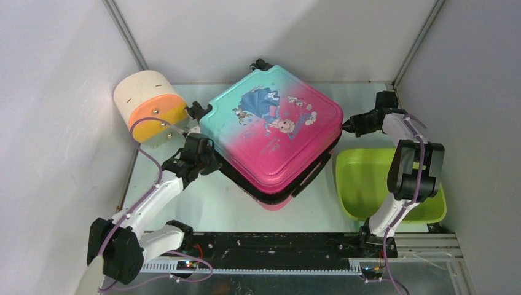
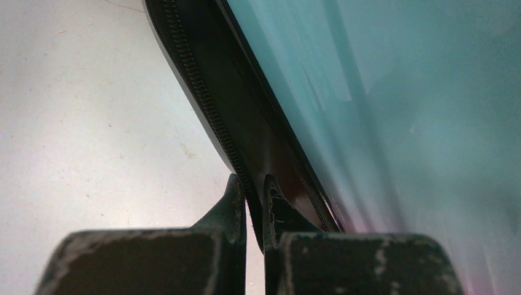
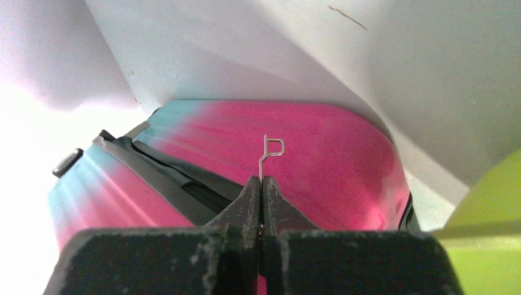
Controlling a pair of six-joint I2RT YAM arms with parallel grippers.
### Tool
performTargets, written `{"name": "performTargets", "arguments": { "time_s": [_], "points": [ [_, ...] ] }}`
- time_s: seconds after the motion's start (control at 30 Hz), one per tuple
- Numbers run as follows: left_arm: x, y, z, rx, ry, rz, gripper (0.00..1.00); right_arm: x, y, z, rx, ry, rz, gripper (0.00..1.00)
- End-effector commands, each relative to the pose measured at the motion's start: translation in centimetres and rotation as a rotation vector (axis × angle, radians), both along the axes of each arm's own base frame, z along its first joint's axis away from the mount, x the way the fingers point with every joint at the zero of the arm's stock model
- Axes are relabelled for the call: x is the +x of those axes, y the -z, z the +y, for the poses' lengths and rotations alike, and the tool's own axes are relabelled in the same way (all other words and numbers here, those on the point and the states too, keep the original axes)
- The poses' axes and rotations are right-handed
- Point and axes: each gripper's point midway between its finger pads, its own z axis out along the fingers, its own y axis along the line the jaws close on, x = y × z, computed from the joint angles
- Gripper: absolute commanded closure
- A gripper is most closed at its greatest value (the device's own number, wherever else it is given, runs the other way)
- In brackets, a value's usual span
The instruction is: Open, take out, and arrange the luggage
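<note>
I see the luggage (image 1: pixel 276 135) lying flat on the surface (image 1: pixel 203 209), centre of the top view. My left fingers (image 2: pixel 233 209) pinch its black zipper edge (image 2: pixel 203 104) at centre-left. My right fingers (image 3: pixel 249 196) are pressed together on a thin wire loop (image 3: pixel 273 147) at its right corner, just above the green tub (image 1: pixel 368 178).

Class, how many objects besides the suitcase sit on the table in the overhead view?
2: a cream-and-orange cylinder at the far left, and a green tub on the right. Others may hide behind the suitcase.
</note>
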Motion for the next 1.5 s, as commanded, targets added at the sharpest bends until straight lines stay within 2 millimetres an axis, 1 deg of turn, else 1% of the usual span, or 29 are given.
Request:
{"name": "performTargets", "arguments": {
  "time_s": [0.0, 0.03, 0.07, 0.1, 0.13, 0.17, 0.2, 0.23, 0.27, 0.33, 0.47, 0.6, 0.63, 0.67, 0.7, 0.8, 0.9, 1.03, 1.1, 1.13, 1.17, 1.2, 1.23, 1.27, 1.33, 1.37, 1.4, 1.43, 1.47],
  "points": [
    [0.1, -2.4, -0.7, 0.072, 0.195, -0.087, 1.0, 4.8, -1.7, -1.9, -0.138, -0.064, -0.261, 1.0],
    [0.1, -2.2, -0.7, 0.074, 0.202, -0.08, 1.0, 5.0, -1.4, -1.8, -0.142, -0.082, -0.275, 1.0],
    [0.1, -2.1, -0.9, 0.07, 0.211, -0.076, 1.0, 5.6, -1.8, -1.7, -0.135, -0.096, -0.311, 1.0],
    [0.0, -1.8, -0.9, 0.075, 0.218, -0.068, 1.0, 5.8, -1.6, -1.6, -0.131, -0.108, -0.322, 1.0],
    [0.0, -1.7, -0.9, 0.075, 0.221, -0.064, 1.0, 6.4, -2.0, -1.4, -0.121, -0.124, -0.359, 1.0],
    [-0.1, -1.6, -1.0, 0.077, 0.227, -0.061, 1.0, 6.8, -1.9, -1.3, -0.121, -0.141, -0.375, 1.0],
    [-0.1, -1.6, -1.0, 0.077, 0.229, -0.061, 1.0, 7.1, -2.2, -1.1, -0.121, -0.173, -0.407, 1.0],
    [-0.1, -1.6, -1.0, 0.08, 0.234, -0.061, 1.0, 7.7, -2.1, -1.0, -0.124, -0.19, -0.42, 1.0],
    [-0.1, -1.6, -1.0, 0.081, 0.236, -0.062, 1.0, 8.0, -1.7, -0.8, -0.128, -0.218, -0.43, 1.0],
    [-0.1, -1.8, -0.9, 0.084, 0.241, -0.072, 1.0, 9.0, -2.3, -0.5, -0.138, -0.259, -0.479, 1.0],
    [0.0, -2.1, -1.0, 0.084, 0.252, -0.093, 1.0, 10.4, -3.3, 1.6, -0.095, -0.338, -0.573, 1.0],
    [0.2, -2.3, -1.1, 0.081, 0.257, -0.108, 1.0, 11.3, -3.9, 4.1, -0.058, -0.393, -0.624, 1.0],
    [0.2, -2.2, -1.1, 0.081, 0.258, -0.108, 1.0, 11.8, -4.4, 4.4, -0.06, -0.396, -0.655, 1.0],
    [0.2, -2.3, -1.1, 0.081, 0.259, -0.11, 1.0, 11.9, -4.4, 4.8, -0.049, -0.398, -0.661, 1.0],
    [0.2, -2.2, -1.1, 0.082, 0.259, -0.11, 1.0, 12.3, -5.0, 5.0, -0.047, -0.404, -0.695, 1.0],
    [0.1, -2.5, -1.1, 0.084, 0.263, -0.12, 1.0, 13.0, -5.3, 5.4, -0.023, -0.391, -0.73, 1.0],
    [0.0, -2.6, -1.2, 0.076, 0.274, -0.127, 1.0, 13.9, -6.1, 5.9, 0.005, -0.395, -0.802, 1.0],
    [-0.1, -2.8, -1.6, 0.06, 0.287, -0.137, 1.0, 14.1, -7.3, 7.0, 0.058, -0.431, -0.893, 1.0],
    [0.0, -3.1, -1.7, 0.055, 0.287, -0.145, 1.0, 14.0, -7.4, 7.4, 0.075, -0.453, -0.908, 1.0],
    [0.1, -3.2, -1.8, 0.052, 0.288, -0.148, 1.0, 13.9, -7.3, 7.5, 0.08, -0.461, -0.905, 0.95],
    [0.1, -3.3, -1.8, 0.048, 0.29, -0.151, 1.0, 13.9, -7.3, 7.2, 0.071, -0.466, -0.907, 0.92],
    [0.2, -3.5, -1.9, 0.044, 0.29, -0.157, 1.0, 13.7, -6.8, 7.0, 0.072, -0.463, -0.879, 0.83],
    [0.2, -3.7, -2.0, 0.035, 0.291, -0.161, 1.0, 13.7, -7.0, 6.4, 0.048, -0.465, -0.881, 0.68],
    [0.3, -4.1, -2.2, 0.028, 0.292, -0.173, 1.0, 13.4, -7.0, 5.9, 0.015, -0.47, -0.86, 0.63],
    [0.5, -4.7, -2.5, 0.011, 0.292, -0.191, 1.0, 13.0, -7.4, 4.6, -0.05, -0.466, -0.836, 0.55],
    [0.5, -5.1, -2.6, -0.003, 0.291, -0.203, 0.98, 12.7, -7.6, 3.8, -0.066, -0.456, -0.818, 0.52],
    [0.6, -5.5, -2.8, -0.009, 0.291, -0.213, 0.96, 12.3, -8.5, 3.3, -0.091, -0.455, -0.822, 0.49],
    [0.6, -6.2, -3.0, -0.021, 0.292, -0.231, 0.89, 12.2, -9.0, 2.5, -0.105, -0.444, -0.822, 0.4],
    [0.7, -6.5, -3.1, -0.027, 0.293, -0.24, 0.86, 11.7, -10.1, 2.2, -0.121, -0.443, -0.828, 0.36]
  ]
}}
